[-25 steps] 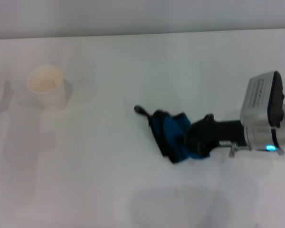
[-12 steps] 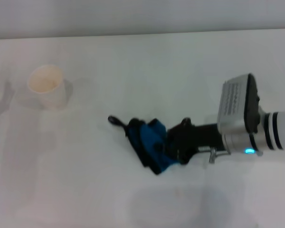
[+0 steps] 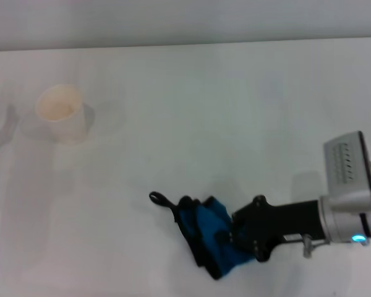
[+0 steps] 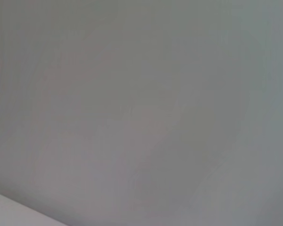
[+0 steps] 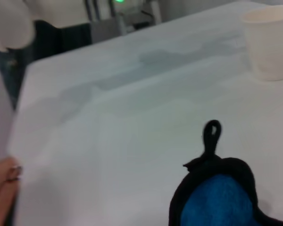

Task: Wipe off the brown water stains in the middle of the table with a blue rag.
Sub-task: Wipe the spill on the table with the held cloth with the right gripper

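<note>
While my right gripper (image 3: 235,238) reaches in from the right edge of the desk (image 3: 222,105), I see its black jaws closed on the blue rag (image 3: 210,241), pinching the cloth at its right side and pressing it against the desk near the front edge, a little right of centre. The rag lies bunched and tilted, its black edging showing along the left side and its short black loop tab (image 3: 157,198) pointing toward the desk's left edge. In the right wrist view the rag (image 5: 217,200) fills the near corner, the loop (image 5: 211,132) standing out from it across the white surface.

I cannot make out the brown water stains with any confidence; the surface around the rag reads as plain white, with at most faint greyish patches that may be shadow or wet film.

A cream paper cup (image 3: 62,112) stands upright near the far left corner, well apart from the rag; the right wrist view catches it too (image 5: 269,42).

My left gripper is out of sight, and its wrist camera shows only a blank grey surface.
</note>
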You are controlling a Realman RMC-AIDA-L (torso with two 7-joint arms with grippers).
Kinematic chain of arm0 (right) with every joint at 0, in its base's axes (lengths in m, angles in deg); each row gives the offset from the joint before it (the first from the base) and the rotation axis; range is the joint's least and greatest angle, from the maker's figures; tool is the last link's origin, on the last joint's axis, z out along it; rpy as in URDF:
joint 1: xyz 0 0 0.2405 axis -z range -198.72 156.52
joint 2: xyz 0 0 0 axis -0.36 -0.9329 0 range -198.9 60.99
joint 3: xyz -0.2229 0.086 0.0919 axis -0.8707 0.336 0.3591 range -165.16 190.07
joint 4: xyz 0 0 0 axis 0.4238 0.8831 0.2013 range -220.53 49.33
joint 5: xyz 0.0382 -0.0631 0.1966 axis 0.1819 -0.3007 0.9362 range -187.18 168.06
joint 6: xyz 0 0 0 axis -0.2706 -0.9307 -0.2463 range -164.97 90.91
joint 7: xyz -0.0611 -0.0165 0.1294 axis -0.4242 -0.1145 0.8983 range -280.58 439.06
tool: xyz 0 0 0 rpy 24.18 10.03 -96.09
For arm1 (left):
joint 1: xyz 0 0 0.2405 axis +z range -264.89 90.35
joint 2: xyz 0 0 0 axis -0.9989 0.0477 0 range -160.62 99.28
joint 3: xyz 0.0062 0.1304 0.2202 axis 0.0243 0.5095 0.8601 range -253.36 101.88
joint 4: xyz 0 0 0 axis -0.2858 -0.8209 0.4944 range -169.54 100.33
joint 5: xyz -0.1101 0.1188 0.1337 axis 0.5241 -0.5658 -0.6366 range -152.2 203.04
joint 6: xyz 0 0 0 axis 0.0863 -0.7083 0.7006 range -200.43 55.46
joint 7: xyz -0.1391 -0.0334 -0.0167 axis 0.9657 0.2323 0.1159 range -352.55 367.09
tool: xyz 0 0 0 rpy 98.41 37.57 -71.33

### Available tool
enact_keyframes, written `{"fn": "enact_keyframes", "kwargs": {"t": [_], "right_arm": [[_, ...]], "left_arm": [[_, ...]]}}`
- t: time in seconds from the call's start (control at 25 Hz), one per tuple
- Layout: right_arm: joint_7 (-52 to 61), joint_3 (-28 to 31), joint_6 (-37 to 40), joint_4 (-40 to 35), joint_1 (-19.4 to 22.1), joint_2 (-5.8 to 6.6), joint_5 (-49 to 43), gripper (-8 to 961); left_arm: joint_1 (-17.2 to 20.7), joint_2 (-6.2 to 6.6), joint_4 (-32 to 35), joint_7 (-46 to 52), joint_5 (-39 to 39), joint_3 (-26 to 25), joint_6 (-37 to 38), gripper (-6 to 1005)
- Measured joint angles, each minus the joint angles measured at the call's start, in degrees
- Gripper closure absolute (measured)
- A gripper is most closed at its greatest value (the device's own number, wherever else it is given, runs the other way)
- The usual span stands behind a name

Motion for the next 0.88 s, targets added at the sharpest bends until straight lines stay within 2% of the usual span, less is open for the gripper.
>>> {"fn": "enact_keyframes", "kwargs": {"t": [0.16, 0.28, 0.44, 0.68, 0.88], "right_arm": [[-1.7, 0.3, 4.9, 1.7, -0.2, 0.16, -1.4, 859], [-2.1, 0.0, 4.2, 2.9, -1.8, -0.36, -1.5, 859], [-2.2, -3.8, -1.6, 2.4, -4.3, -1.00, 1.1, 859], [-2.0, -12.7, -11.8, 4.4, -11.0, -1.81, 7.5, 859], [-1.7, -18.8, -18.7, 4.1, -14.3, -1.91, 12.0, 859]], "left_arm": [[-0.3, 0.06, 0.1, 0.0, 0.0, 0.0, 0.0, 138], [-0.7, 0.07, 0.1, 0.0, 0.0, 0.0, 0.0, 138], [-1.0, 0.07, 0.1, -0.1, 0.0, 0.0, 0.0, 138], [-0.8, 0.08, 0.1, -0.1, 0.0, 0.0, 0.0, 138], [-0.9, 0.17, 0.1, -0.2, 0.0, 0.0, 0.0, 138]]}}
